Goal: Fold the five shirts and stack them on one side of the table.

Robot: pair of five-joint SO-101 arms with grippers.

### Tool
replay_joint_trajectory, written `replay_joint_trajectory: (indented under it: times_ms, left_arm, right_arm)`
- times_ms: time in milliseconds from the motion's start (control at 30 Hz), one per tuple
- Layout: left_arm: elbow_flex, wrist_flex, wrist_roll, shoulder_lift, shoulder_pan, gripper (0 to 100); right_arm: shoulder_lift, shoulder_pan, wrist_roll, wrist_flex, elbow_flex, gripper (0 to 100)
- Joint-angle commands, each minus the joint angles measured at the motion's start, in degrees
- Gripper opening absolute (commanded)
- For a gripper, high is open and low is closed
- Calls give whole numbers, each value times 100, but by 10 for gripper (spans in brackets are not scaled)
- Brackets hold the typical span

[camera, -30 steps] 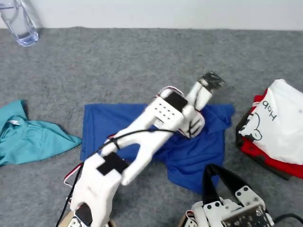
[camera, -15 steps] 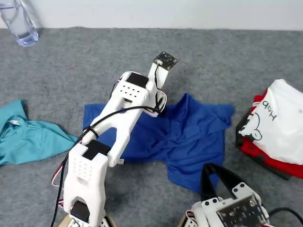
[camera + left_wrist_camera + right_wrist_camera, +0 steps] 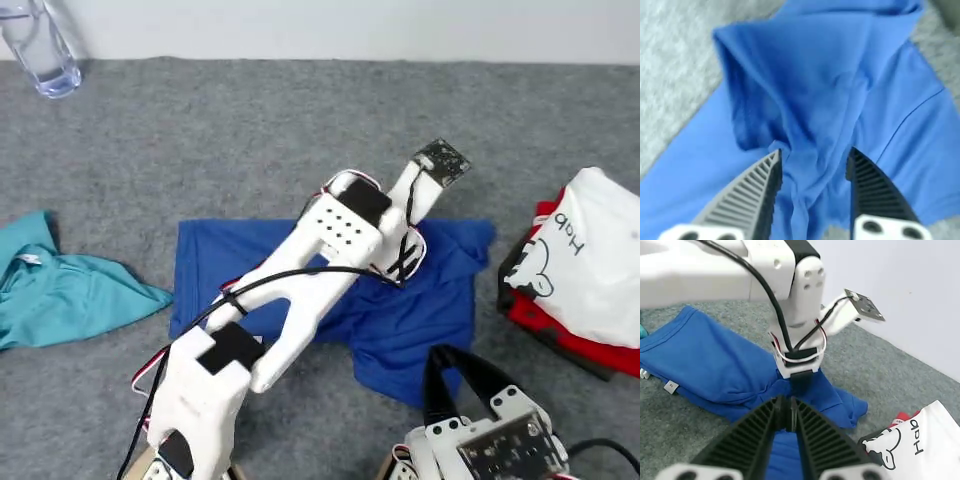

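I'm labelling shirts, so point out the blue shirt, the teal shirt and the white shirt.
blue shirt (image 3: 205, 255), high view, bare left part
teal shirt (image 3: 60, 285), high view, middle
white shirt (image 3: 600, 275), high view, middle

My tool (image 3: 785, 412) has its fingers pressed together above the blue shirt (image 3: 705, 365). The left arm (image 3: 800, 280) meets that shirt, and a white shirt (image 3: 925, 450) lies nearby.

Blue shirt (image 3: 440, 300) rumpled mid-table, teal shirt (image 3: 60, 290) left, white-topped stack (image 3: 590, 270) right
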Motion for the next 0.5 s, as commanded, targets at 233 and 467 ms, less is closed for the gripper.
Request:
replay_joint_trajectory:
  times_ms: [233,467]
  left_arm:
    - [-84,-448,-290,835,-1380,196]
    - [-57,378,-360,299,-870,195]
  right_arm:
    - [31,-22,-18,224,-18,11]
    - [31,-22,-44,198,-18,11]
